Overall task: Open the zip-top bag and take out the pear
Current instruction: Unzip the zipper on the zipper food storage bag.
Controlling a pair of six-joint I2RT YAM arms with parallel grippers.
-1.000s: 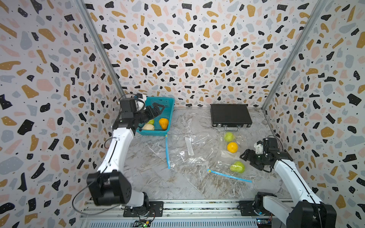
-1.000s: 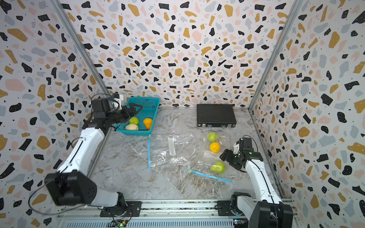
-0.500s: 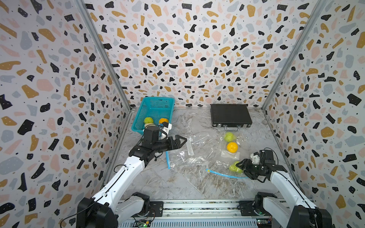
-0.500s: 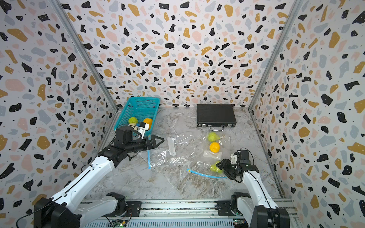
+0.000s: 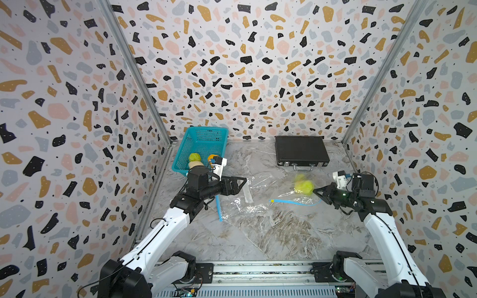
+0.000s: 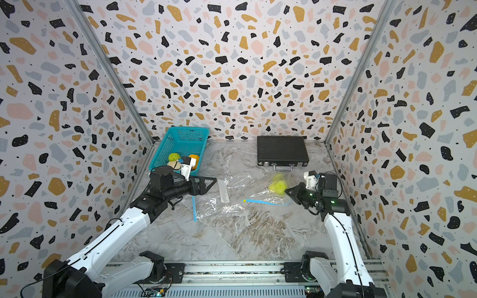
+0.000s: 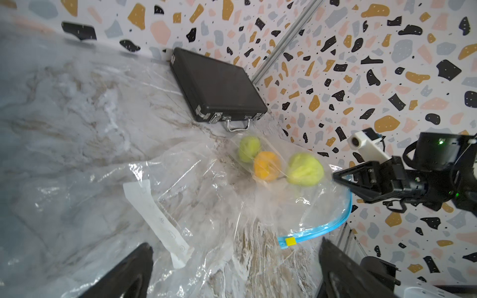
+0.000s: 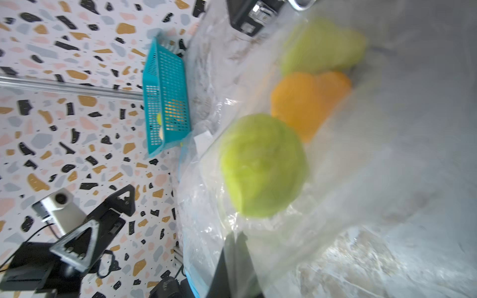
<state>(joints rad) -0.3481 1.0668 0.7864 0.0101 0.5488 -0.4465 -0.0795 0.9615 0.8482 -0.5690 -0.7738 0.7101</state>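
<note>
Zip-top bag [image 5: 286, 196] sits on the right half of the marble surface [image 5: 258, 232]. The right end effector [image 5: 316, 191] is clamped shut on its edge, right by the blue zip strip [image 5: 294, 202], and that side is raised a bit. Inside are two green fruits [image 7: 305, 169] with an orange one [image 7: 267, 165] between them. They're all smeared, so no idea which green one's the pear. Left end effector [image 5: 239, 185] hangs with its jaws wide apart above a second, flat clear bag [image 5: 240, 206], holding nothing.
</note>
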